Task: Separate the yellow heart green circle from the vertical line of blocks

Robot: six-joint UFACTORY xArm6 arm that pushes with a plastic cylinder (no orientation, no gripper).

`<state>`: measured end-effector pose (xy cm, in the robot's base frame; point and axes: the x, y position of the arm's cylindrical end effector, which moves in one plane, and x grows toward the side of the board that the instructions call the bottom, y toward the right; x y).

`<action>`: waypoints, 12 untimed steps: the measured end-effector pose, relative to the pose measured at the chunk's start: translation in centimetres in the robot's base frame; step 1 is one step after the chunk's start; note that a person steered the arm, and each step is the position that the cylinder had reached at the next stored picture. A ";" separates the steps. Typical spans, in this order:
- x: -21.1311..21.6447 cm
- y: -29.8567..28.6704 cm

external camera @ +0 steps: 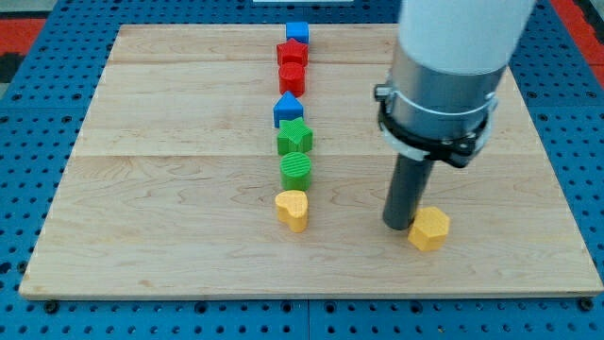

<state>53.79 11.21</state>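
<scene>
A vertical line of blocks runs down the middle of the wooden board (142, 189). From the view's top: a blue cube (298, 33), a red block (293, 52), another red block (292, 77), a blue pentagon-like block (288, 110), a green star (294, 138), the green circle (295, 171) and the yellow heart (293, 209) at the bottom end. The green circle touches the yellow heart. My tip (397, 226) rests on the board well to the view's right of the yellow heart, right beside a yellow hexagon (429, 228).
The arm's large grey and white body (444, 76) hangs over the board's upper right part. A blue perforated table (38, 113) surrounds the board.
</scene>
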 end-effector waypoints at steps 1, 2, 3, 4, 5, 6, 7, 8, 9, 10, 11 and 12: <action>0.0 3.0; -0.4 -3.1; 5.9 -12.1; 3.7 -24.9; -0.8 -22.6; -1.0 -14.0; -1.2 -8.0; -1.9 -5.0; -3.0 -1.8; -3.2 2.5; -3.2 3.3; 1.0 -7.9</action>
<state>54.74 3.29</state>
